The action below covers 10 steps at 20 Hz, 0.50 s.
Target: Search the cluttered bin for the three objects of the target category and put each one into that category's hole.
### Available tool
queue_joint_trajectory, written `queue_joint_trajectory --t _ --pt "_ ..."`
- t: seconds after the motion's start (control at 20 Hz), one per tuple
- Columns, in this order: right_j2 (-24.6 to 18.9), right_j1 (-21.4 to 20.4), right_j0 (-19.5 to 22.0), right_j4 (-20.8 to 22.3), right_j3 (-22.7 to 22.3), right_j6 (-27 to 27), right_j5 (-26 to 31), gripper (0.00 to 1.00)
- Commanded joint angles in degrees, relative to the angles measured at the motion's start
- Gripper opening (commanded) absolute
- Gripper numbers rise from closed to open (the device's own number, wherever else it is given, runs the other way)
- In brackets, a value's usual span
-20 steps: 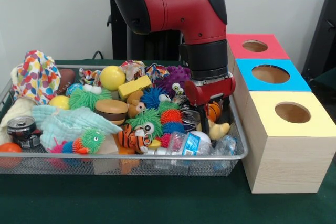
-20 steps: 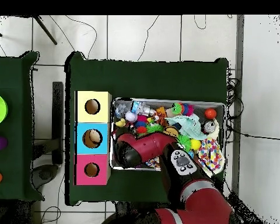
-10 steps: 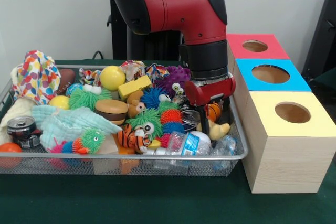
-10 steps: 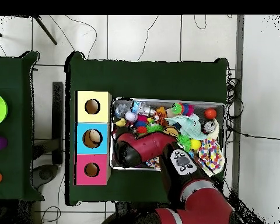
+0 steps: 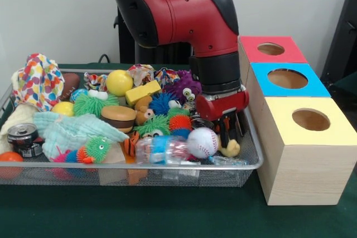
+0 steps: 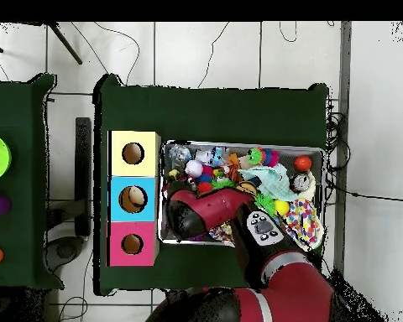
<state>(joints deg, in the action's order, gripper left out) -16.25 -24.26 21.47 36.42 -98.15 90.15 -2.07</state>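
green table (image 5: 167,215) bears bin (image 5: 245,163); bottle (image 5: 163,150) lies sideways.

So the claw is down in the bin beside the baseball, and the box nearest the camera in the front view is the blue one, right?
One slip: the nearest box has a yellow top, not blue; the blue box sits in the middle of the row, as the front view shows. The rest holds: the claw is down in the bin beside the baseball.

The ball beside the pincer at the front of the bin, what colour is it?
The baseball is white with red stitching; the front view shows it best.
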Motion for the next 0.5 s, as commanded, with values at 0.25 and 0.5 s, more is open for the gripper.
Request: queue_joint_trajectory --t 0.25,0.5 --pt "-2.18 6.04 2.13 4.24 10.26 2.93 -3.14 0.00" --pt "-2.32 6.12 2.24 4.27 10.30 2.81 -2.73 0.00"
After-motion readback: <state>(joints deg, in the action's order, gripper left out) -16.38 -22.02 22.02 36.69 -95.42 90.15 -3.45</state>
